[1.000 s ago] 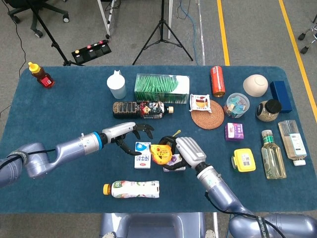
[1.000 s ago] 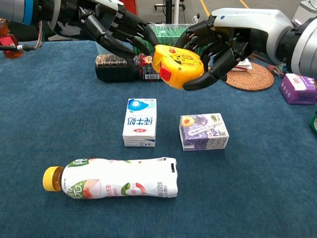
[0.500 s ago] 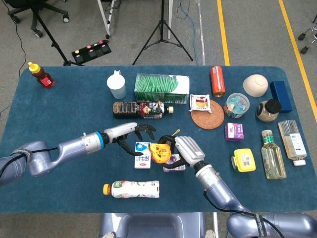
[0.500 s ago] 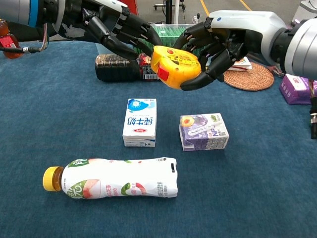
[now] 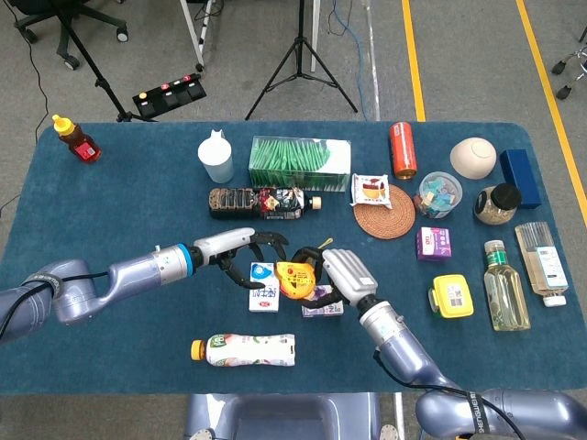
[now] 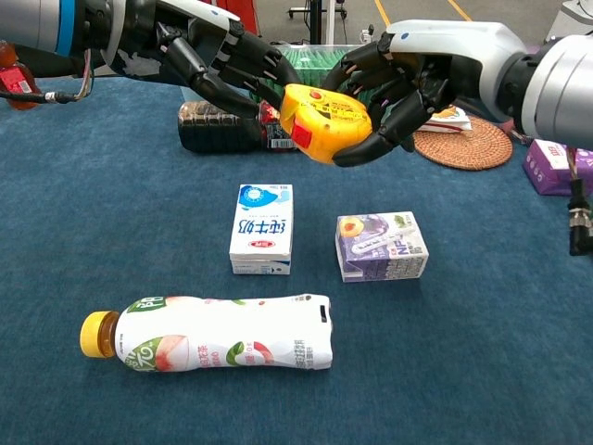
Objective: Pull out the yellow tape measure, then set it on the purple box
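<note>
The yellow tape measure (image 6: 326,122) is up off the table, held in the air above the gap between the milk carton (image 6: 262,227) and the purple box (image 6: 381,246). The right hand (image 6: 408,74) grips it, dark fingers (image 6: 371,148) curled over its top and under its far side (the red button faces the chest camera). The left hand (image 6: 208,65) reaches in from the other side with its fingers spread, the tips right at the near edge of the tape measure; whether they touch or pinch anything I cannot tell. In the head view the tape measure (image 5: 294,280) sits between the two hands, right (image 5: 341,278) and left (image 5: 240,251). A peach drink bottle (image 6: 208,345) lies on its side on the blue table (image 6: 111,241), nearer the robot, and a dark bottle (image 6: 215,127) lies behind the hands.
</note>
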Action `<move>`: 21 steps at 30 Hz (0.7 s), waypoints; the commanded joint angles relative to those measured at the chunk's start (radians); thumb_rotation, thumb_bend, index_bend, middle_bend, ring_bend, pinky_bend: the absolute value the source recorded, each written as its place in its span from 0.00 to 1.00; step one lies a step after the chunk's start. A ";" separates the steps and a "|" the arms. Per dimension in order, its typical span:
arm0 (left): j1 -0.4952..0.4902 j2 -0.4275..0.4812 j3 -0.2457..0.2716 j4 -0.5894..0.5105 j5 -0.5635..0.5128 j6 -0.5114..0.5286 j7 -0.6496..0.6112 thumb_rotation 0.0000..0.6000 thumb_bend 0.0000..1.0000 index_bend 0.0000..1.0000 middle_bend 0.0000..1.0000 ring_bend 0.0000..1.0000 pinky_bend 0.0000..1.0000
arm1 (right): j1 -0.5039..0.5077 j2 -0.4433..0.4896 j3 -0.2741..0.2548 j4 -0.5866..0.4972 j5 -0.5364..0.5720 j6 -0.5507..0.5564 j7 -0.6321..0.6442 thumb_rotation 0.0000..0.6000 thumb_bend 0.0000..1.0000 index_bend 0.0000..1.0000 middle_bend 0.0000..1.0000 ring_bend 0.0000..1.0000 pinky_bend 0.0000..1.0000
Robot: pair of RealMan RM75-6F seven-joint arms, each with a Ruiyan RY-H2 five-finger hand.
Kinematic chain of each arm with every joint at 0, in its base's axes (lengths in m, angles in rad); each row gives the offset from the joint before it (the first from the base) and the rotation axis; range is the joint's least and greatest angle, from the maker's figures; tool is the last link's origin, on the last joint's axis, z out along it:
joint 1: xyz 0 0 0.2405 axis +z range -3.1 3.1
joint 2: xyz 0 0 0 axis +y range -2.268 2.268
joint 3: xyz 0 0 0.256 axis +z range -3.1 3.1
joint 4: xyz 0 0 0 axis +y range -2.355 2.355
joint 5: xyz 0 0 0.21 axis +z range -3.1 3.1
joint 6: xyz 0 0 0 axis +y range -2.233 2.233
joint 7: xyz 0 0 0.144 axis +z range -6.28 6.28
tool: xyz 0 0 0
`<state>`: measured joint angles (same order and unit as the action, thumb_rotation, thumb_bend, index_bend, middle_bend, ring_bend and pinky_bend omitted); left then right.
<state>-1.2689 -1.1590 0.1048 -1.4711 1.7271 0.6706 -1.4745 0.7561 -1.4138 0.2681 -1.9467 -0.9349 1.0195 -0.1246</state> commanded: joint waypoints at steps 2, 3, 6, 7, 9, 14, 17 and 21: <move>-0.003 -0.002 0.005 0.003 -0.004 0.003 -0.003 1.00 0.24 0.27 0.12 0.10 0.26 | 0.000 -0.001 0.000 0.002 0.003 0.001 0.001 1.00 0.28 0.58 0.50 0.57 0.67; -0.003 -0.003 0.006 0.004 -0.005 0.003 -0.004 1.00 0.24 0.27 0.12 0.10 0.26 | 0.000 -0.001 0.000 0.003 0.003 0.001 0.002 1.00 0.29 0.58 0.50 0.57 0.67; -0.006 -0.006 0.009 0.006 -0.009 0.004 -0.004 1.00 0.24 0.27 0.12 0.10 0.26 | 0.001 -0.002 0.000 0.004 0.004 0.001 0.002 1.00 0.28 0.58 0.50 0.57 0.67; -0.007 -0.007 0.010 0.007 -0.010 0.003 -0.004 1.00 0.24 0.27 0.12 0.10 0.26 | 0.001 -0.002 0.001 0.004 0.004 0.000 0.003 1.00 0.28 0.58 0.50 0.57 0.67; -0.010 -0.009 0.012 0.009 -0.014 -0.002 -0.005 1.00 0.24 0.27 0.12 0.10 0.26 | 0.000 -0.002 0.002 0.007 0.006 0.000 0.006 1.00 0.28 0.58 0.50 0.57 0.67; -0.013 -0.014 0.015 0.012 -0.022 -0.004 -0.005 1.00 0.24 0.29 0.12 0.10 0.26 | -0.001 -0.001 0.003 0.012 0.007 0.000 0.012 1.00 0.28 0.58 0.50 0.57 0.67; -0.014 -0.015 0.016 0.013 -0.025 -0.006 -0.005 1.00 0.24 0.30 0.12 0.10 0.26 | -0.002 -0.001 0.004 0.015 0.008 -0.001 0.016 1.00 0.28 0.58 0.50 0.57 0.67; -0.014 -0.015 0.017 0.014 -0.032 -0.006 -0.003 1.00 0.24 0.33 0.12 0.10 0.26 | -0.002 -0.001 0.005 0.020 0.009 -0.003 0.020 1.00 0.28 0.58 0.50 0.57 0.67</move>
<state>-1.2835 -1.1739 0.1221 -1.4572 1.6960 0.6643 -1.4785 0.7537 -1.4144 0.2729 -1.9271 -0.9262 1.0170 -0.1054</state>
